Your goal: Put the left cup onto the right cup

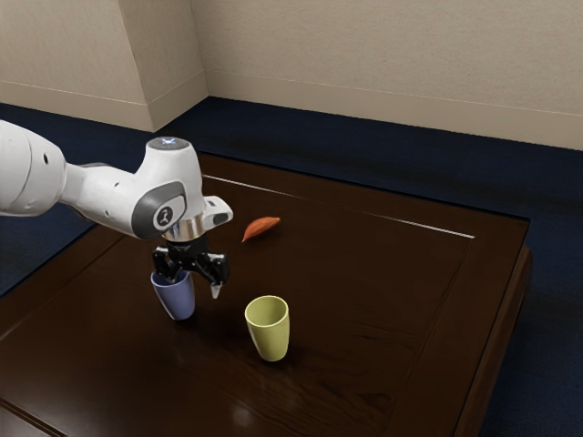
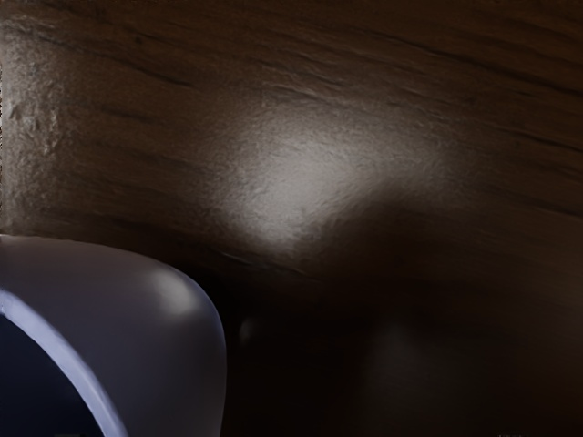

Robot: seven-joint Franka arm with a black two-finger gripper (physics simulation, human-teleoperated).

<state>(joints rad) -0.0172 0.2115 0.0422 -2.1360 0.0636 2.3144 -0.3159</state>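
A lavender cup (image 1: 175, 297) stands upright on the dark wooden table (image 1: 383, 273), at the exterior view's left. To its right stands a yellow-green cup (image 1: 267, 328), also upright. My gripper (image 1: 191, 278) hangs right over the lavender cup, open, with its fingers wide apart. One finger is at the cup's mouth and the other hangs just outside the cup's right wall. In the wrist view the lavender cup (image 2: 137, 346) shows its rim and pale outer wall close under my hand, with the table's wood (image 2: 301, 173) beyond it.
An orange, carrot-like thing (image 1: 260, 228) lies on the table behind the cups. The table's raised rim (image 1: 496, 319) runs along the exterior view's right side, with dark blue carpet (image 1: 383, 146) around it.
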